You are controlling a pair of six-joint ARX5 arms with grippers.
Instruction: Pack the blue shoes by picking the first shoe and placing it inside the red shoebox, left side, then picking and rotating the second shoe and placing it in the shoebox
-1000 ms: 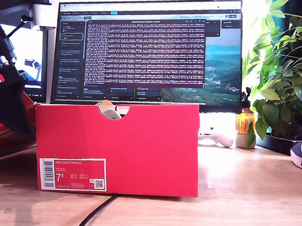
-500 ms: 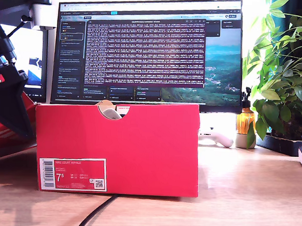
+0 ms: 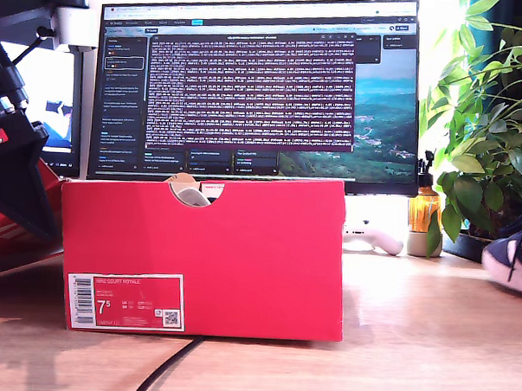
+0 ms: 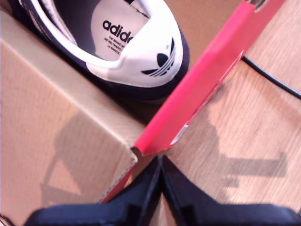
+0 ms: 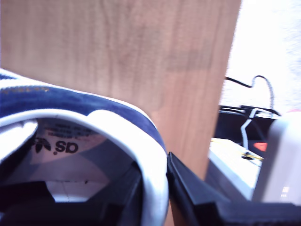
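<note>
Reading 7.5 on red shoebox [image 3: 202, 253] label, adidas inside boxed shoe [image 4: 117, 42]

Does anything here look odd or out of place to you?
Nothing looks damaged or spilled. One blue shoe already lies inside the red shoebox. The other shoe is pinched at its heel collar by my second gripper, showing at the exterior view's right edge. My first gripper is shut and empty at the box corner.
</note>
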